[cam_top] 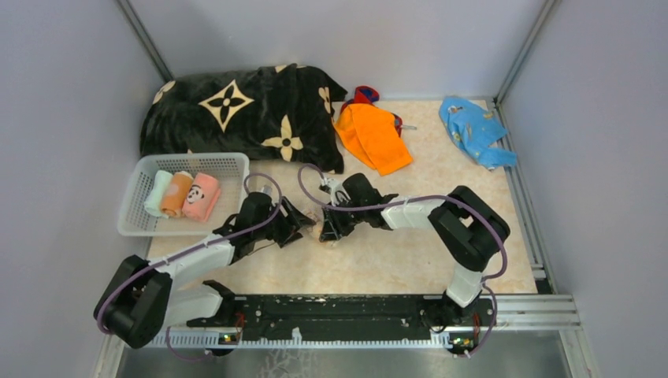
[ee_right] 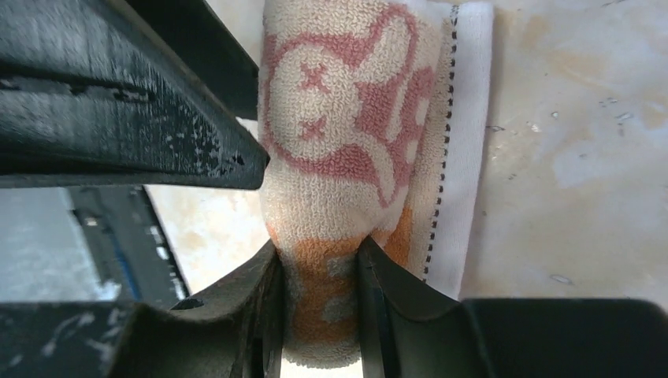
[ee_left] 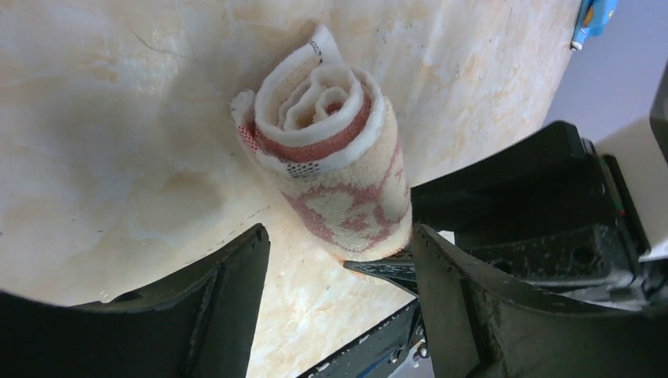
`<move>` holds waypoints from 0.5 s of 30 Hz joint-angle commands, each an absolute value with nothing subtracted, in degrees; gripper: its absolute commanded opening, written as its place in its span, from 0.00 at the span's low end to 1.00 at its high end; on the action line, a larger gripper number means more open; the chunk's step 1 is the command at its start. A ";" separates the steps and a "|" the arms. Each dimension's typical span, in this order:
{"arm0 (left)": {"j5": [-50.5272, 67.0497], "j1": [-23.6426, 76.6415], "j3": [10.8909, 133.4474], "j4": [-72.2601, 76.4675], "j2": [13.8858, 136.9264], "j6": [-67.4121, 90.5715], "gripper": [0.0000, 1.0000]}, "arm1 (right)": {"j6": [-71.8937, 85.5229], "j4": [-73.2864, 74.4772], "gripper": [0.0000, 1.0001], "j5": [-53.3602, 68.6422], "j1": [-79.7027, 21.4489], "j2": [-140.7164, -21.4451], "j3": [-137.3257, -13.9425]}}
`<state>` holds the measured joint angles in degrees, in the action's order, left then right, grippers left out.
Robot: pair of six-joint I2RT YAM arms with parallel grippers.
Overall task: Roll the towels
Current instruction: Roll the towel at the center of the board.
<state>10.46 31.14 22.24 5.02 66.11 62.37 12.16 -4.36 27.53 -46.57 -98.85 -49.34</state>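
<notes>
A cream towel with a red rabbit print (ee_left: 331,157) lies rolled on the marble table top. It also shows in the right wrist view (ee_right: 346,134). My right gripper (ee_right: 319,253) is shut on one end of the roll, pinching it. In the top view this gripper (cam_top: 327,228) is at mid-table. My left gripper (ee_left: 339,235) is open, with its fingertips either side of the roll's near end. In the top view the left gripper (cam_top: 295,223) faces the right one closely. Unrolled orange (cam_top: 374,135) and red-and-teal (cam_top: 364,94) towels lie at the back.
A white basket (cam_top: 130,228) at the left holds pale green (cam_top: 157,193), orange (cam_top: 176,194) and pink panda (cam_top: 202,197) rolls. The black flower blanket (cam_top: 244,110) lies behind it. A blue cloth (cam_top: 473,130) lies at the back right. A metal rail (cam_top: 520,197) borders the right side.
</notes>
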 commanded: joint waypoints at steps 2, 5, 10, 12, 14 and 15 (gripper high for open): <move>14.61 31.31 21.12 12.99 69.38 64.42 0.73 | 22.89 -6.69 0.23 43.92 -43.16 -104.50 -47.01; 15.41 31.38 20.38 16.47 71.42 65.97 0.73 | 26.68 -9.29 0.23 46.13 -42.19 -106.64 -46.69; 15.72 31.45 18.89 21.60 74.40 68.22 0.71 | 32.86 -14.08 0.23 47.68 -41.78 -109.04 -45.77; 15.78 31.46 18.57 22.51 75.55 68.71 0.71 | 35.25 -16.43 0.23 48.25 -41.62 -109.74 -45.13; 16.22 31.62 18.33 23.54 76.78 69.28 0.70 | 38.16 -19.06 0.23 48.76 -41.21 -110.64 -44.29; 16.39 31.70 18.17 23.93 77.26 69.59 0.70 | 39.65 -20.50 0.23 49.36 -40.91 -111.20 -43.99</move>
<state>15.07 31.16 19.00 18.41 75.35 67.66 33.17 -18.76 47.48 -41.08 -107.53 -46.92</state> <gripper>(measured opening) 0.703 0.319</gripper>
